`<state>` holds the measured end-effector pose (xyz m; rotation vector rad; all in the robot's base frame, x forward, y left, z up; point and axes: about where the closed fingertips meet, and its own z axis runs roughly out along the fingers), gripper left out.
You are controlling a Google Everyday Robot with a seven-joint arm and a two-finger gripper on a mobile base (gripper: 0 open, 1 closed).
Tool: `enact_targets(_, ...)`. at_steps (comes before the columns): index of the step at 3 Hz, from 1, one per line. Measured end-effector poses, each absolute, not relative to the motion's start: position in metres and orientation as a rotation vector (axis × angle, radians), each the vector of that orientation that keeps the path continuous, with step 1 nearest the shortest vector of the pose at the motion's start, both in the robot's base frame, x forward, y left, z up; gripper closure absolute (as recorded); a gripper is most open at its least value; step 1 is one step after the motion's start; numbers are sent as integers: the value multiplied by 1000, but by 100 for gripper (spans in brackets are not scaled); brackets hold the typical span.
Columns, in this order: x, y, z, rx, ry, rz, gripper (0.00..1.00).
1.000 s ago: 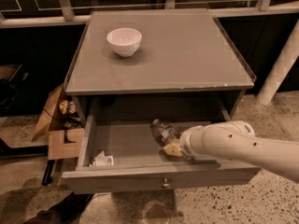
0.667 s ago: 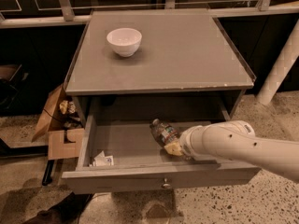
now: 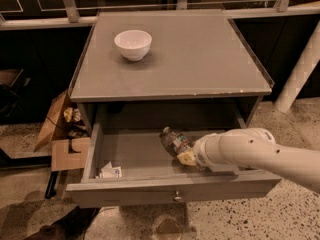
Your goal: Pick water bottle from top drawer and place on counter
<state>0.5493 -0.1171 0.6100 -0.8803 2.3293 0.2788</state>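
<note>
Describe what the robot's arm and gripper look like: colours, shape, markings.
The arm is a smooth white tube with rounded joints, dotted with small dark holes. A flat grey part sits under its wrist end. No cables or lettering show. The gripper, inside the top drawer next to the water bottle, shows as a yellowish-tan piece.

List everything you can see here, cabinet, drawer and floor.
counter: one, grey, cabinet top
bowl: one, white, on the counter, back left
top drawer: one, grey, pulled open
water bottle: one, clear, dark label, lying in the drawer
packet: one, white, drawer's front left corner
cardboard box: one, brown, on the floor left of the cabinet
pole: one, white, far right
arm: one, white, reaching into the drawer from the right
gripper: one, yellowish tip, in the drawer beside the water bottle
</note>
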Motion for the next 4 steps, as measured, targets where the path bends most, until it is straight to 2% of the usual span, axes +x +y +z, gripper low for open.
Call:
enact_targets(2, 575, -126, 665, -980, 2222, 529, 100)
enact_targets(4, 583, -132, 689, -1071, 2171, 511, 100)
